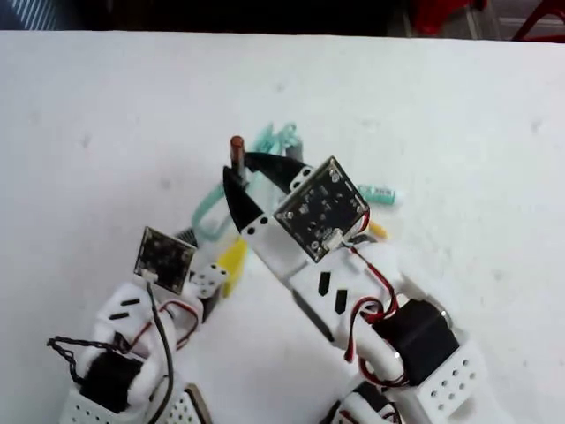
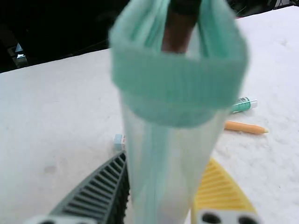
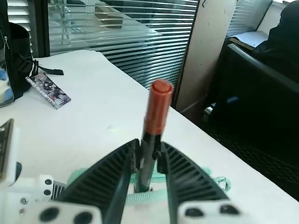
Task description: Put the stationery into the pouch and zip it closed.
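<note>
Our left claw [image 2: 161, 186] pinched the translucent, mint-rimmed pouch [image 2: 177, 93] and held its mouth upward. That way our right claw [image 3: 148, 149], clamped on the red-capped dark marker [image 3: 156, 107], could lower it inside. The orange pencil [image 2: 245, 127] and green-capped tube [image 2: 244, 104] waited on the table at 3 o'clock of the pouch.

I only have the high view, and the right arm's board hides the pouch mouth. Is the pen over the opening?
Observer: Yes; in the left wrist view the pen has its lower end inside the teal rim of the pouch.
Operator: Who holds the pouch?
Observer: The left gripper, pinching it between its grey and yellow jaws.
Operator: Anything loose behind it?
Observer: A small blue-and-white eraser lies on the table beside the pouch.
</note>
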Action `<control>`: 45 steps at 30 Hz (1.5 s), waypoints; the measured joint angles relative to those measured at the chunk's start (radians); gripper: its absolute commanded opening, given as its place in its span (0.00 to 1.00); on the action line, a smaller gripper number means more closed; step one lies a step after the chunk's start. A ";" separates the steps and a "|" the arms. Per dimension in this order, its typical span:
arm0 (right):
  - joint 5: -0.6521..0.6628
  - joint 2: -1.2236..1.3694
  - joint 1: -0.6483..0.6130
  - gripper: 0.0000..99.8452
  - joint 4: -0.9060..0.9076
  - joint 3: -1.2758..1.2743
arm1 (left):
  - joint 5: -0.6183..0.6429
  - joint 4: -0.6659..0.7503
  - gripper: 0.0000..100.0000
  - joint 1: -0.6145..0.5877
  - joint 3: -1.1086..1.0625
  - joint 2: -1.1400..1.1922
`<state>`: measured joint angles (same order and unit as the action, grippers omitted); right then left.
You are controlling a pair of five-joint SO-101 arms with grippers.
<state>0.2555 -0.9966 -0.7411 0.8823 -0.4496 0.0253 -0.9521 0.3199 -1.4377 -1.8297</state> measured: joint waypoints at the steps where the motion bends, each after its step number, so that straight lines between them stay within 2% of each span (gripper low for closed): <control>1: 0.000 0.000 0.002 0.21 0.000 0.000 | 0.000 0.000 0.19 0.000 0.000 0.000; 22: 0.003 0.000 0.005 0.19 0.000 0.000 | 0.000 0.000 0.19 0.000 0.000 0.000; 26: 0.003 0.000 0.017 0.19 0.044 0.026 | 0.000 0.000 0.19 0.000 0.000 0.000; 33: 0.003 -0.003 0.118 0.19 0.146 0.161 | 0.000 0.000 0.19 0.000 0.000 0.000; 40: 0.003 -0.003 0.210 0.19 0.215 0.186 | 0.000 0.000 0.19 0.000 0.000 0.000; 45: 0.003 0.000 0.290 0.19 0.230 0.186 | 0.000 0.000 0.10 0.000 0.000 0.000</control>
<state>0.2585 -0.9966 -0.4511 1.1124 -0.2639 0.0253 -0.9521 0.3199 -1.4377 -1.8297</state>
